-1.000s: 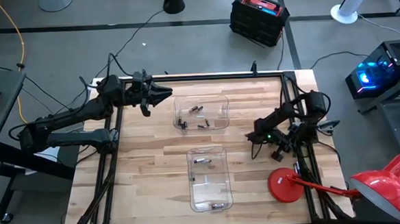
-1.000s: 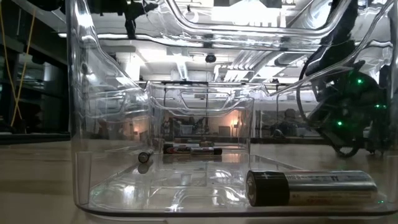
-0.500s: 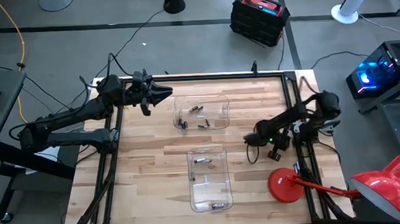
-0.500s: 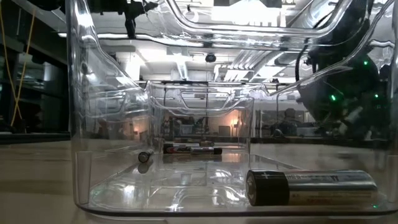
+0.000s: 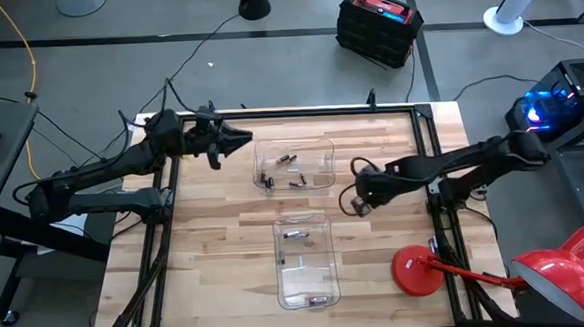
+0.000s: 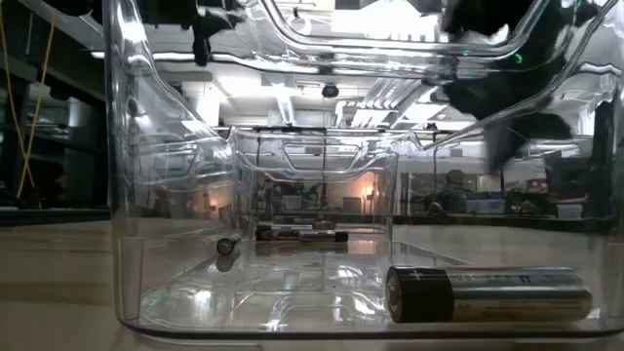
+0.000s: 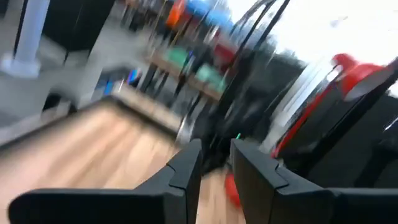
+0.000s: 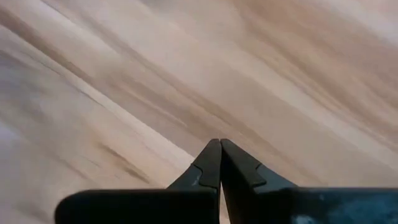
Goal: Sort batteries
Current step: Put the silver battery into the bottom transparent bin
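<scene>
The wooden counter (image 5: 206,248) carries two clear bins. The far bin (image 5: 294,165) holds several batteries (image 5: 292,182); the near bin (image 5: 305,260) holds a couple more, one (image 6: 487,293) lying at its front wall. The right gripper (image 5: 355,200), fingers pressed together, hangs beside the far bin, probably just above the wood. The left gripper (image 5: 241,138), slightly spread, waits at the far-left corner.
</scene>
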Available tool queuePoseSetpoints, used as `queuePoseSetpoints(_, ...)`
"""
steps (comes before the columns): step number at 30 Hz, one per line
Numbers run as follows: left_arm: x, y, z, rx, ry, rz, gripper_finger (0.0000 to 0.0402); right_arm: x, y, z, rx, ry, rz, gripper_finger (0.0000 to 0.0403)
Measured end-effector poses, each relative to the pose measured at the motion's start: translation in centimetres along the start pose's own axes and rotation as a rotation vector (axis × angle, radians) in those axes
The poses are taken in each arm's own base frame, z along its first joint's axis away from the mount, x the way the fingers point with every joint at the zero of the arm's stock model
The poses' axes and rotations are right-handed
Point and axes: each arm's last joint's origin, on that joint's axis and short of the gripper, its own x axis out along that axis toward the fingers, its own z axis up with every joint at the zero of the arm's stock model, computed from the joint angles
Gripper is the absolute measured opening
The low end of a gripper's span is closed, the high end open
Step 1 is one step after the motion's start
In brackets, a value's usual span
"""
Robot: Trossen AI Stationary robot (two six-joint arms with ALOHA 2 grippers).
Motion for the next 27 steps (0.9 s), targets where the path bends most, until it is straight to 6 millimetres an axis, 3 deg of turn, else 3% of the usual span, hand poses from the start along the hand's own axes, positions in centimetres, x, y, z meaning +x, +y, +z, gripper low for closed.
queuePoseSetpoints(5,-0.6,1.1,-3.9,-0.127,0.356,0.195,0.0078,-0.7,2.1,0.7,0.026,-0.161,0.175,0.0000)
queuePoseSetpoints(10,-3.7,2.2,-9.4,-0.175,0.749,0.688,0.0078,-0.5,3.1,0.8,0.022,-0.192,0.249,0.0000)
queuePoseSetpoints(14,-5.6,4.4,-11.9,-0.255,0.746,1.031,0.0078,-0.4,3.2,0.9,0.032,-0.204,0.246,0.0000)
queuePoseSetpoints(19,-6.8,8.3,-16.7,-0.411,0.855,1.134,0.0078,-0.5,3.2,1.1,0.039,-0.243,0.232,0.0000)
queuePoseSetpoints(23,-7.0,9.6,-17.4,-0.487,0.854,1.199,0.0078,-0.5,3.2,1.1,0.039,-0.245,0.236,0.0000)
queuePoseSetpoints(27,-5.8,8.9,-15.7,-0.440,0.809,1.138,0.0072,-0.5,3.3,0.9,0.035,-0.245,0.242,0.0000)
